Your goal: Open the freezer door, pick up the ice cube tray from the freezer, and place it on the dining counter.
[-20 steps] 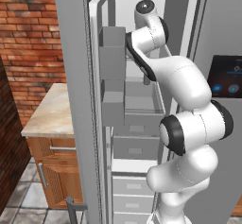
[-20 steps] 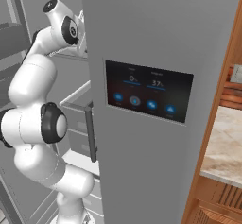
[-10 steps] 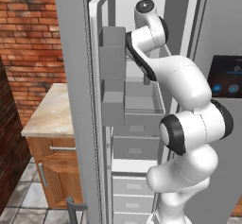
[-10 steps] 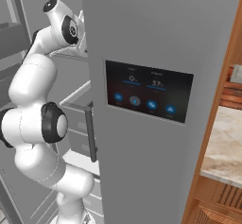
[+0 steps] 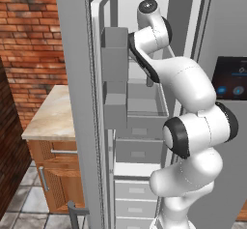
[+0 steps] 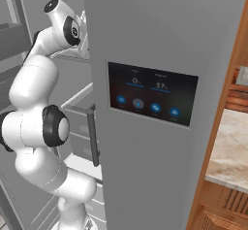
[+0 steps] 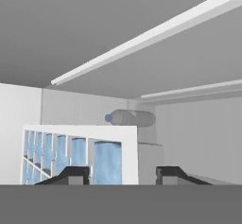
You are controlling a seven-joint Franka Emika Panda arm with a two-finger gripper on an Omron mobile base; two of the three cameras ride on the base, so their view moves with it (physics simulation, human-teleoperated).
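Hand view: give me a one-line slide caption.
Inside the freezer, gripper fingertips straddle the edge of the ice cube tray, a bottle behind.

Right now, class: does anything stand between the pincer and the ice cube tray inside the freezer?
Nothing visible does. In the hand view the ice cube tray sits directly at the pincer, its near edge between the fingertips. The bottle lies behind, out of the way.

Matt white ice cube tray; smooth grey freezer door.
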